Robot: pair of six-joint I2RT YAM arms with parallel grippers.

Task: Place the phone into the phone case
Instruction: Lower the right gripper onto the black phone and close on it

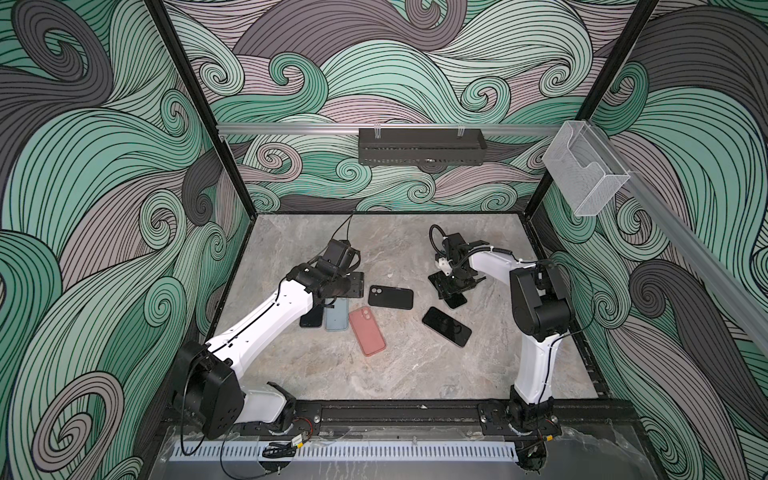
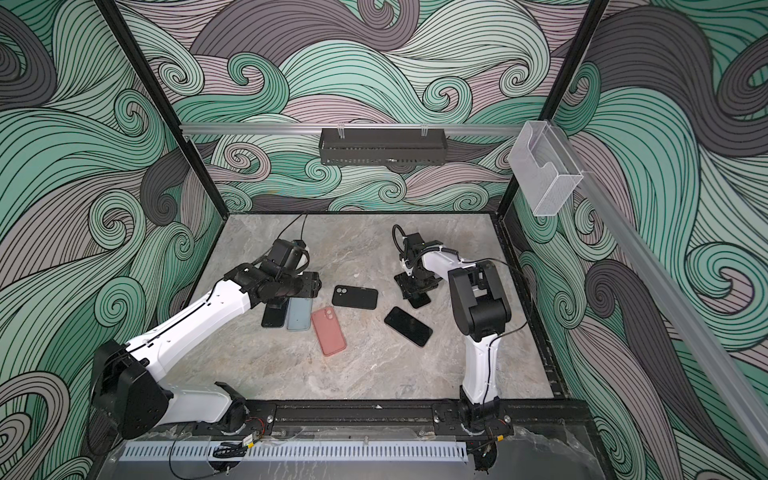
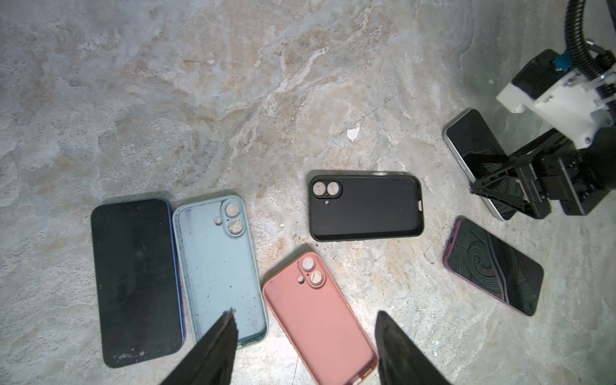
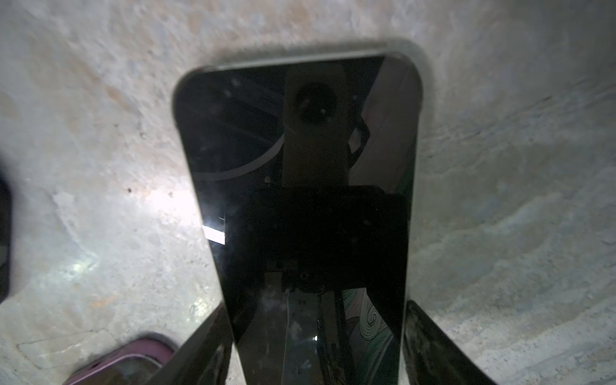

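Phones, three in all, lie screen-up on the table (image 1: 374,374), with three empty cases hollow side up. Nearest the front edge are the pink case (image 1: 367,331) and the purple-edged phone (image 1: 446,326). Behind them is the light blue case (image 1: 337,314) with a dark phone (image 1: 311,319) just beside it, long sides parallel. The black case (image 1: 390,297) comes next. Farthest back is the silver-edged phone (image 1: 455,300), flat on the table directly beneath the right tool (image 1: 451,286).

Key relation: the silver-edged phone's long axis runs straight out from the right tool (image 4: 316,306). The tool's fingers (image 4: 200,350) stand astride the two long edges near the middle of their length. They sit right at the edges; whether they already clamp cannot be told. The right arm is by far the nearer. The left tool (image 3: 305,315) hangs open and empty near the light blue case, well apart from this phone.

Judgement: the black case is the closest case to the silver-edged phone, and its long axis lies at an angle to the phone's — a lift and a turn will likely be needed before insertion.

View differences: only the right wrist view shows how the fingers sit against the edges; in both top views the tool body hides this. Only the left wrist view shows all three case hollows plainly.
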